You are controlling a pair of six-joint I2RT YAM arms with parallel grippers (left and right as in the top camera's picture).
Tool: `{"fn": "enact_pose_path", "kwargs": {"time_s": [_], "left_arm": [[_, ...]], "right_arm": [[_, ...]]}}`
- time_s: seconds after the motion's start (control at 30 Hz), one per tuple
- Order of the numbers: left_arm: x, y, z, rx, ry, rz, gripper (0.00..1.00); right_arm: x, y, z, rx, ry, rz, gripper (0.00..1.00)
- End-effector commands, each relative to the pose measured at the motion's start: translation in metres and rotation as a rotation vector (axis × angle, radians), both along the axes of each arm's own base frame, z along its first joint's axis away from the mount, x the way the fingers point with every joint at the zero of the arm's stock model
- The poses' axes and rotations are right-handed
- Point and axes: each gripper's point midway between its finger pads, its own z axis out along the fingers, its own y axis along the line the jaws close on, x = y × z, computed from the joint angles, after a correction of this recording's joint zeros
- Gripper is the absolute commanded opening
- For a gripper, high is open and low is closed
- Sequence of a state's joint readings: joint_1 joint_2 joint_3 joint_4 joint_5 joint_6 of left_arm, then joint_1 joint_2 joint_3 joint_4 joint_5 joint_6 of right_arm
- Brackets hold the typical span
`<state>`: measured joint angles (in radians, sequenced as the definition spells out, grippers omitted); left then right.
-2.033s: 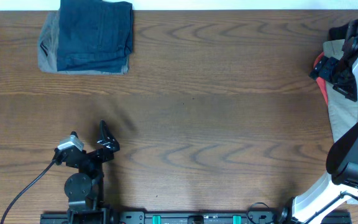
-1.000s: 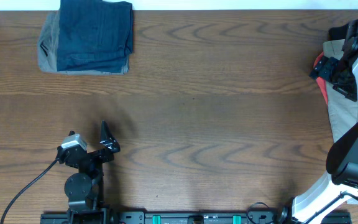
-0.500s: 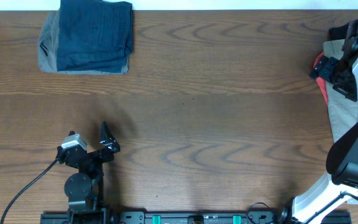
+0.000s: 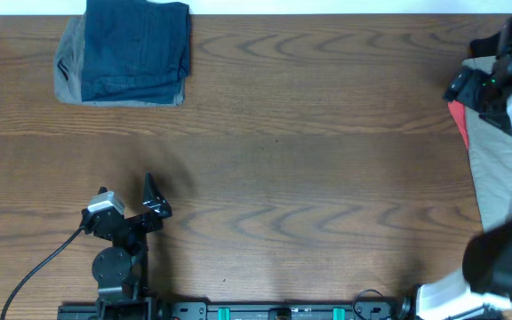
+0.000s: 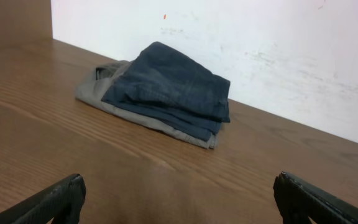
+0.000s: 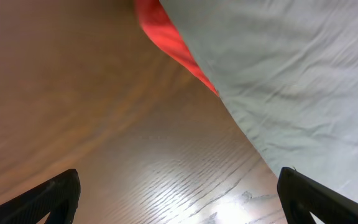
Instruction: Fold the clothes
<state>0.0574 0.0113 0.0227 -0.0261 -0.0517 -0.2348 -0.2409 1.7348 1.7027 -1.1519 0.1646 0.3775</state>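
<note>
The navy shorts [image 4: 136, 49] lie at the far left corner of the counter [image 4: 283, 160], up against the white wall [image 5: 260, 37], stacked squarely on a grey garment [image 4: 68, 69] that peeks out along their left and near edges. They look soft and a little rumpled, already doubled into a thick, roughly square pad, with faint seams running from the near edge toward the wall — so that is how I'd read their long axis, though the bundle is nearly as wide as it is deep. The left tool [image 5: 179, 185] sits well back by the near edge on the same side, facing them; the shorts lie ahead of it and slightly to its left, well apart, with bare wood between. Its fingers are spread wide with nothing between them. The right tool [image 6: 178, 182] is clear across the counter at the right edge, likewise spread wide and holding nothing, hanging over a pale cloth [image 6: 291, 81] with a red piece [image 6: 166, 37] beside it — so any reach for the shorts looks like the left arm's job.
</note>
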Motion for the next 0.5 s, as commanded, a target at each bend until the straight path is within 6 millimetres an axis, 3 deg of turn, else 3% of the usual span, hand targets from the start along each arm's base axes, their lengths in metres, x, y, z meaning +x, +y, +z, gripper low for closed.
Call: {"fn": "enact_pose_path", "kwargs": {"time_s": [0.0,0.13,0.27,0.47], "left_arm": [[-0.001,0.003,-0.017,0.011,0.053,0.012,0.98],[-0.001,0.003,-0.017,0.011,0.053,0.012,0.98],[-0.001,0.003,-0.017,0.011,0.053,0.012,0.98],[-0.001,0.003,-0.017,0.011,0.054,0.012,0.98]], "right_arm": [[-0.013,0.015,0.065,-0.053,-0.164,0.041,0.99],[-0.034,0.046,0.120,-0.076,-0.319,0.109,0.99],[-0.068,0.076,0.173,-0.088,-0.487,0.186,0.99],[-0.134,0.088,0.234,-0.111,-0.717,0.210,0.99]]}}
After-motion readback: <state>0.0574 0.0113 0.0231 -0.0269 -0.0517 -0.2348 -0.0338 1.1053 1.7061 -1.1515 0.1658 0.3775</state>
